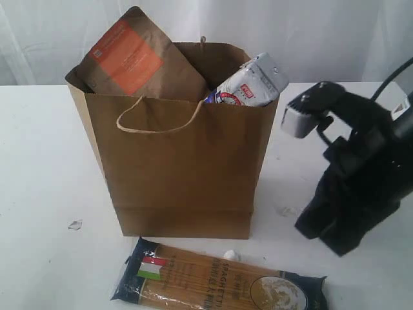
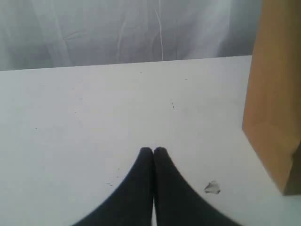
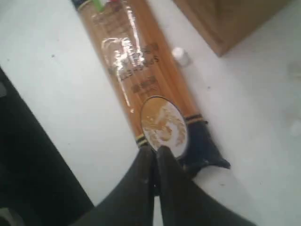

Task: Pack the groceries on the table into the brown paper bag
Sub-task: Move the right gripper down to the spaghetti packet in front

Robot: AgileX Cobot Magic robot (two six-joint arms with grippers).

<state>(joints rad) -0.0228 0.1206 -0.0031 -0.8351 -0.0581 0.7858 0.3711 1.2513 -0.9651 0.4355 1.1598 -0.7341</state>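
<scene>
The brown paper bag (image 1: 181, 174) stands upright in the middle of the table (image 1: 39, 161). A brown pouch with an orange label (image 1: 129, 58) and a white-blue carton (image 1: 255, 82) stick out of its top. The long spaghetti packet (image 1: 213, 281) lies flat in front of the bag. My right gripper (image 1: 337, 248) points down, right of the bag. In the right wrist view that gripper (image 3: 155, 149) is shut, its tips over the packet's (image 3: 136, 70) dark-blue end; I cannot tell whether they touch it. My left gripper (image 2: 153, 149) is shut over bare table, with the bag's corner (image 2: 275, 94) beside it.
Small white crumbs lie on the table: one (image 1: 75, 224) left of the bag, one (image 1: 230, 256) between bag and packet. The table's front edge (image 3: 61, 155) runs close along the packet, dark floor beyond. A white curtain (image 1: 310, 32) hangs behind.
</scene>
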